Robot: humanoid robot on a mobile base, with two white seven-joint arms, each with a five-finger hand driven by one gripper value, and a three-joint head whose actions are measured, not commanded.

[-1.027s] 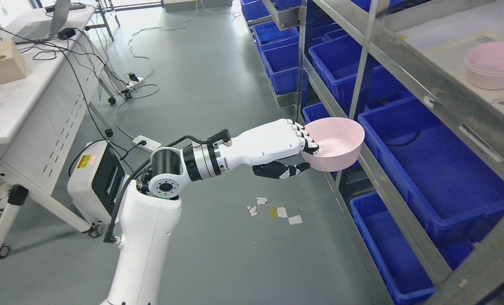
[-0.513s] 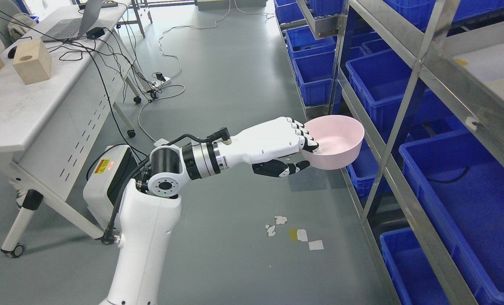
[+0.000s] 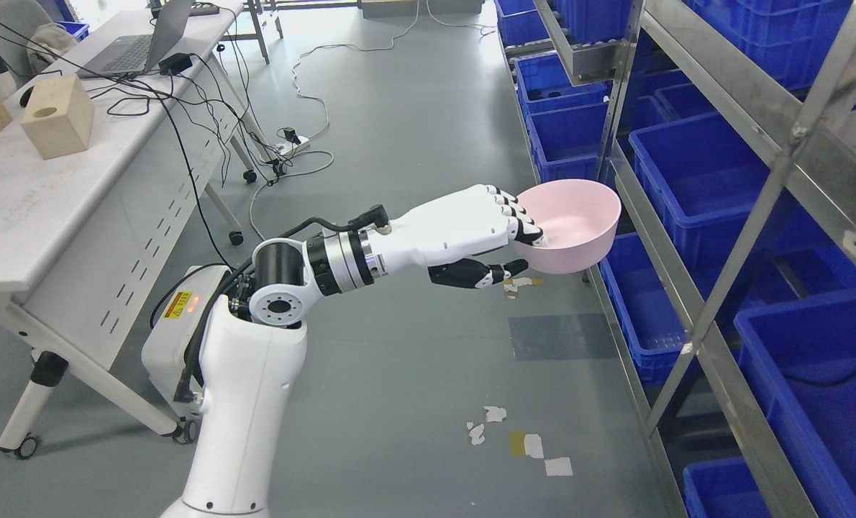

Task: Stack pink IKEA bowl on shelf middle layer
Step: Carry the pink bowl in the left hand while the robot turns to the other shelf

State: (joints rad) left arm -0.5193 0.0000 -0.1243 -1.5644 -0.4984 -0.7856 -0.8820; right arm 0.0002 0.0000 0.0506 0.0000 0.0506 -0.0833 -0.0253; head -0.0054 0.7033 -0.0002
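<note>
A smooth, round pink plastic bowl [image 3: 570,224] is gripped by the glossy white left hand [image 3: 475,234] of the robot; the black-jointed fingers [image 3: 521,224] are hooked over the near rim into the bowl, and the dark thumb [image 3: 480,274] is pressed under its curved wall. The bowl is held upright in the air above the matt grey floor [image 3: 399,158], just beside the front rail of the brushed-steel shelf rack [image 3: 723,79]; it is not set on any shelf layer. The arm is seen to enter from the lower left, its white moulded shell joined to the hand through a black-and-silver ringed wrist [image 3: 342,260].

Rectangular blue plastic bins [image 3: 694,173] with thick rims are lined up along the lower levels of the rack. On the left, a white metal table on castor legs [image 3: 18,194] is loaded with a pale wooden block with a round hole [image 3: 57,115], an open grey laptop [image 3: 144,44] and a tangle of black cables [image 3: 183,93]; a white boxy unit with an orange-lit label [image 3: 176,324] is parked below it. Torn scraps of pale tape [image 3: 521,439] are stuck to the floor.
</note>
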